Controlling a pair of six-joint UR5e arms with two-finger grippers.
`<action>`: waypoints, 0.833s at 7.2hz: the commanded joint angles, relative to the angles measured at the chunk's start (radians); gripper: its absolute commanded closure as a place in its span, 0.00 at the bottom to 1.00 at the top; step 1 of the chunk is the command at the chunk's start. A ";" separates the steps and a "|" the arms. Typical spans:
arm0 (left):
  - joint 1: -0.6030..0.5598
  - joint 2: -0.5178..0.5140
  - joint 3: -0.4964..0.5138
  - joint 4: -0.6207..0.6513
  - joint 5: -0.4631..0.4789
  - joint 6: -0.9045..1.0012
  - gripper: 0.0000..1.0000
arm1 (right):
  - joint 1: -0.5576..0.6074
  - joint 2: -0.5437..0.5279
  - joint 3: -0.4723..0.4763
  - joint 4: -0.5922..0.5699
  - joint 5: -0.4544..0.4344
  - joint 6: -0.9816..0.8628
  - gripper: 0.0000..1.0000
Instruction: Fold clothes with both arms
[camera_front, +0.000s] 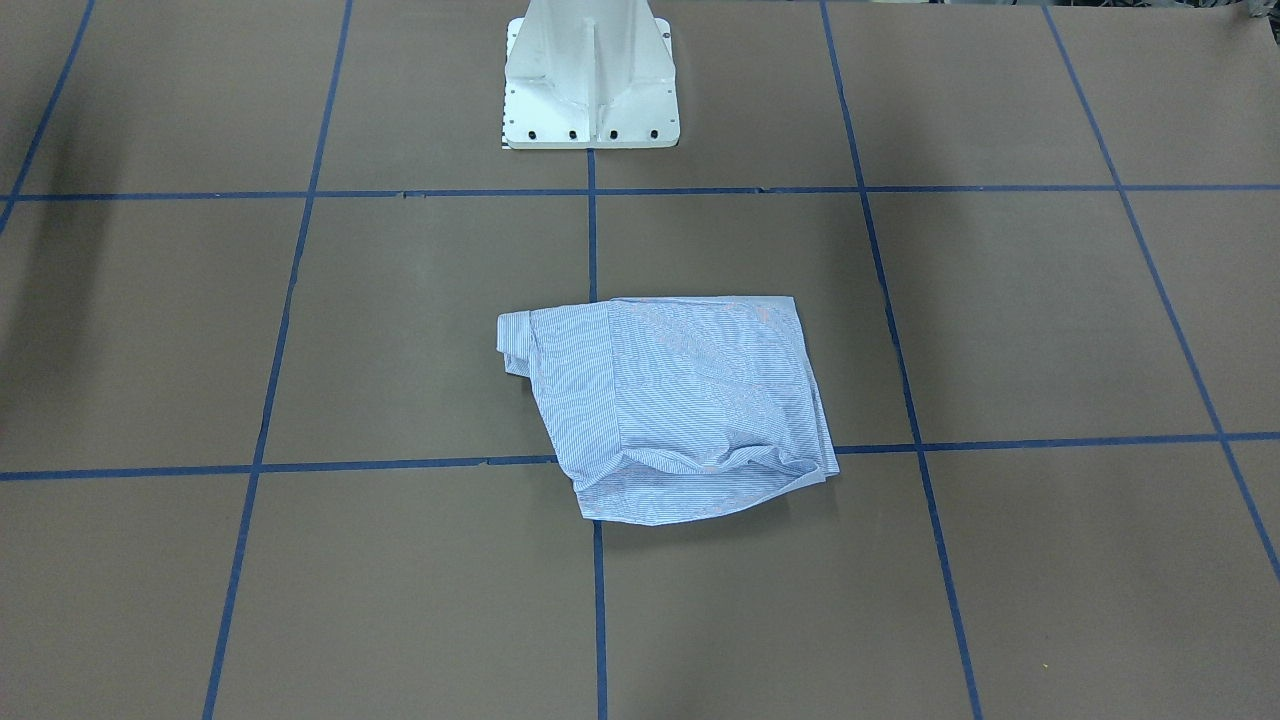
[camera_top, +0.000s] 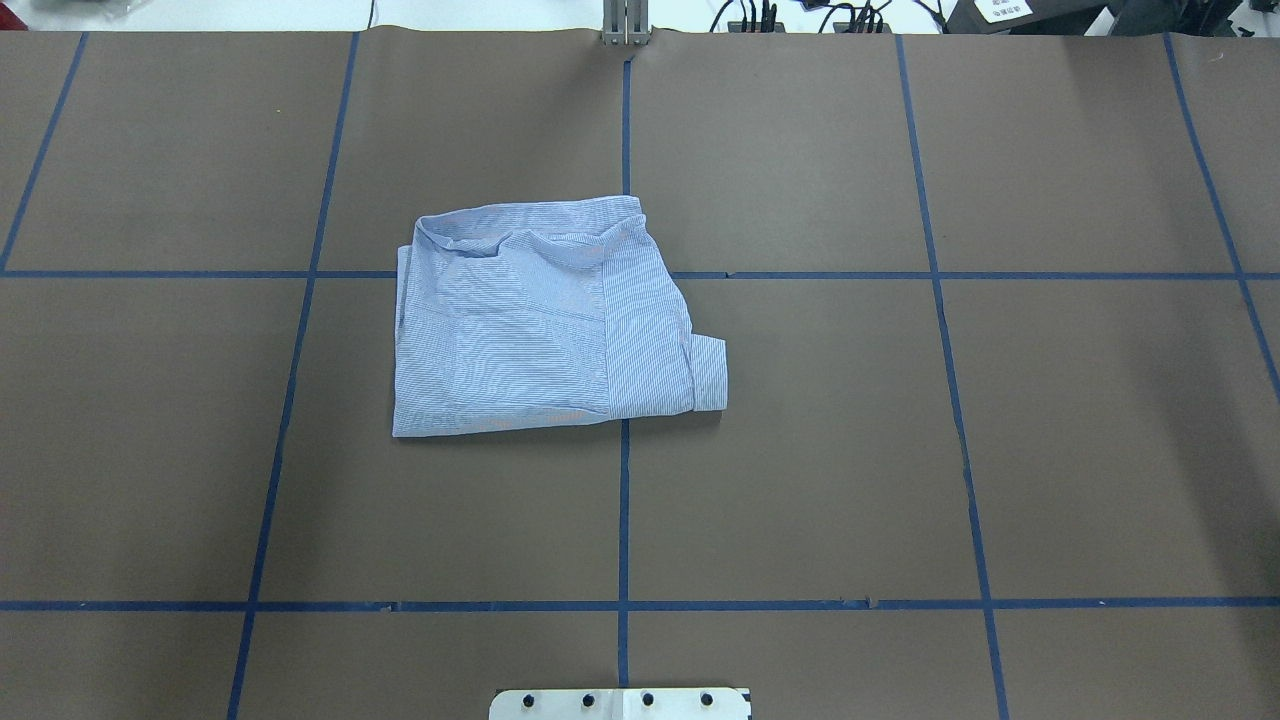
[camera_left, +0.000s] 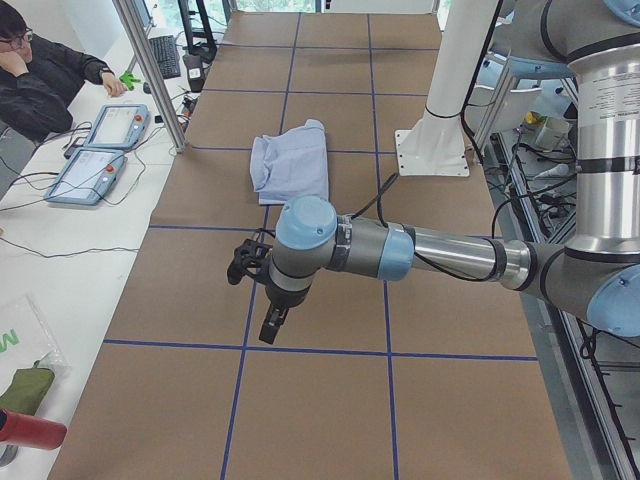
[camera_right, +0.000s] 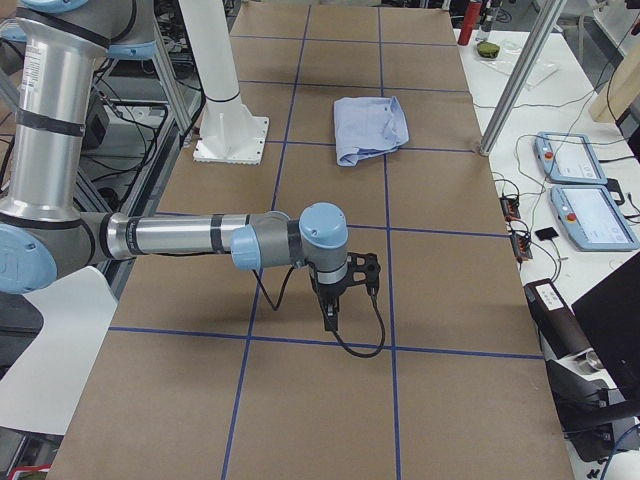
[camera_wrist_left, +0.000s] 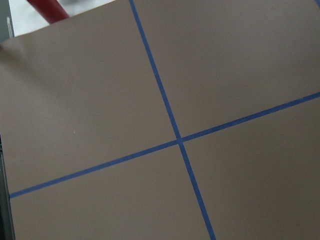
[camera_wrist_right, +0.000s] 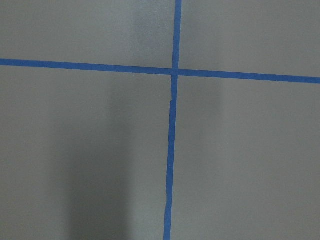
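Observation:
The light blue-and-white striped shirt (camera_top: 540, 320) lies folded into a rough rectangle near the table's middle, collar at the far edge and a cuff sticking out on one side. It also shows in the front-facing view (camera_front: 670, 410) and in both side views (camera_left: 292, 165) (camera_right: 370, 127). My left gripper (camera_left: 272, 325) hangs above bare table far from the shirt, toward the table's left end. My right gripper (camera_right: 330, 318) hangs above bare table toward the right end. Both show only in the side views, so I cannot tell whether they are open or shut. The wrist views show brown table with blue tape lines, and the left one also catches a red object.
The brown table carries a grid of blue tape lines (camera_top: 623, 500). The white pedestal base (camera_front: 590, 80) stands at the robot's edge. An operator (camera_left: 40, 80) sits by teach pendants (camera_left: 100, 150) on a side bench. A red object (camera_wrist_left: 47, 10) lies beyond the table's left end.

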 joint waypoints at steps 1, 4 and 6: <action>0.000 0.028 0.043 -0.010 -0.002 -0.001 0.00 | -0.059 -0.003 -0.014 0.105 0.000 0.084 0.00; 0.000 0.048 0.040 -0.007 -0.039 -0.004 0.00 | -0.066 -0.004 0.084 -0.118 0.006 -0.081 0.00; 0.003 0.045 0.044 0.019 -0.033 -0.028 0.00 | -0.013 -0.036 0.070 -0.192 -0.003 -0.238 0.00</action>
